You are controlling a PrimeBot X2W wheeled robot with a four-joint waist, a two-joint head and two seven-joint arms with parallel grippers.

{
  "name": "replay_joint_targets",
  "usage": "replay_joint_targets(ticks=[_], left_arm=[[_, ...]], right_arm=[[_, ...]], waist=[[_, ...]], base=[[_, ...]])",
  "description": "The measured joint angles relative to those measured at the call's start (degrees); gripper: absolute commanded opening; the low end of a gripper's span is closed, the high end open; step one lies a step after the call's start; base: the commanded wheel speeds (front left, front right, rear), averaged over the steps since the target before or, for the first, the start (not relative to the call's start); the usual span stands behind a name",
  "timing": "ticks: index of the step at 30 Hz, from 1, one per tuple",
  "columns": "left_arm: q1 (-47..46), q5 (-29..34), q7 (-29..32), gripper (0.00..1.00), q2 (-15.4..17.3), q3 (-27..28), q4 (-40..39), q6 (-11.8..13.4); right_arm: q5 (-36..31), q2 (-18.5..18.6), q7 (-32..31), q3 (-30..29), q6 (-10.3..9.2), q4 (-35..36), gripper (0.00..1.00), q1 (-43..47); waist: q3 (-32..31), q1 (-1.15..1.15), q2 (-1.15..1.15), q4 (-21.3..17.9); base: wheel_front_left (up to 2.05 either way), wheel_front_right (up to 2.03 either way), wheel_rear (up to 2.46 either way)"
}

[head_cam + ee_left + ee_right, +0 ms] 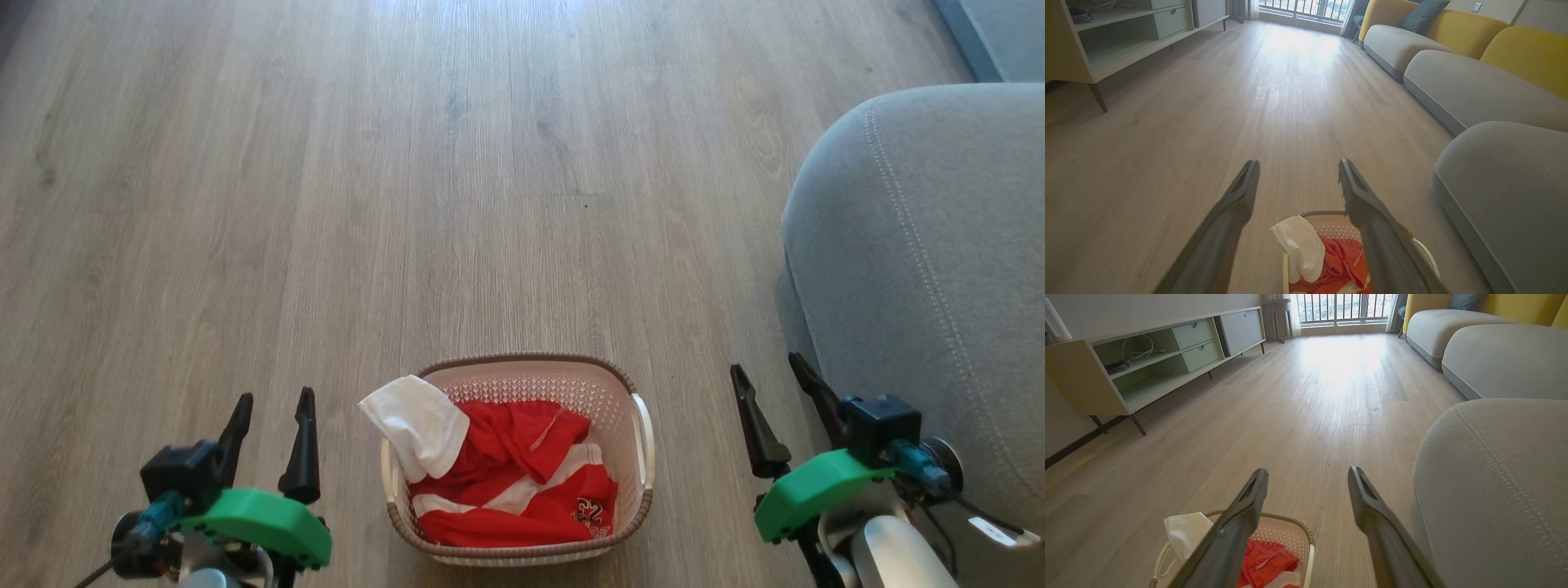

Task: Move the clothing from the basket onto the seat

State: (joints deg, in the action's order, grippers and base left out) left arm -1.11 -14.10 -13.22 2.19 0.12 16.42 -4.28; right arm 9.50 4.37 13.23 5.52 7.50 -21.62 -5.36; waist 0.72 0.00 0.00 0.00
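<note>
Overhead, clothing (514, 478) logo (593, 513); right wrist, cabinet (1147, 363).

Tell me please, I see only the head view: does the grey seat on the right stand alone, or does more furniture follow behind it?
Observer: More follows. In the left wrist view, beyond the near seat, two more grey seats stand in a row, with yellow backs.
Operator: Is something standing on the left side of the room?
Observer: Yes. The right wrist view shows a long low cabinet on thin legs along the left wall, well apart from the basket.
Operator: And at the far end?
Observer: A window with dark vertical bars, from which bright light falls on the floor.
</note>
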Motion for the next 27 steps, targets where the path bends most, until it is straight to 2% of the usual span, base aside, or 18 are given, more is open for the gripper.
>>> replay_joint_targets(ticks=[8, 27], left_arm=[[-0.03, 3.66, -1.05, 1.0, 0.01, 0.05, 0.31, 0.0], [-1.58, 3.52, -1.05, 1.0, 0.01, 0.23, 0.99, -0.01]], right_arm=[[-2.97, -0.01, 0.99, 0.29, 0.0, -0.13, 1.0, -0.01], [-2.96, -0.1, 0.99, -0.27, 0.0, -0.01, 1.0, -1.08]], waist=[[0.15, 0.0, 0.0, -0.28], [2.1, 0.0, 0.0, -0.6]], base=[[0.0, 0.0, 0.0], [0.0, 0.0, 0.0]])
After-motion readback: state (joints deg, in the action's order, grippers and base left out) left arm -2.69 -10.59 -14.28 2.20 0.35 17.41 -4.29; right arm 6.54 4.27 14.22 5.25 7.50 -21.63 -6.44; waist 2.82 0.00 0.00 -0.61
